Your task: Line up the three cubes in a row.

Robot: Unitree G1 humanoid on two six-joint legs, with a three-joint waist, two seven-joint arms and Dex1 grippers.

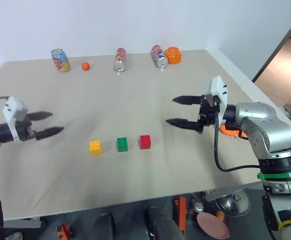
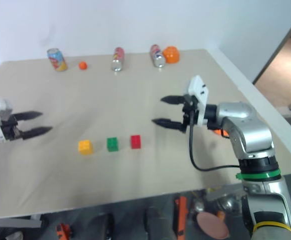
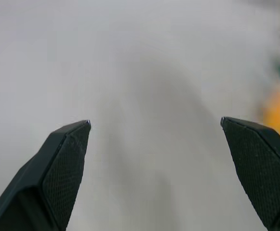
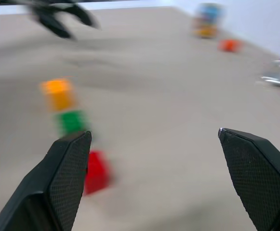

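Yellow cube (image 1: 95,146), green cube (image 1: 122,144) and red cube (image 1: 145,141) sit evenly rowed mid-table; left gripper (image 1: 46,124) and right gripper (image 1: 181,111), jaws apart and empty, flank them—best withdrawn wide, avoiding any nudge.

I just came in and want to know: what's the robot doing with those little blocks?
It's lining up three cubes. The yellow cube, green cube and red cube sit in a row on the table. The left gripper and right gripper hover on either side, jaws open, holding nothing.
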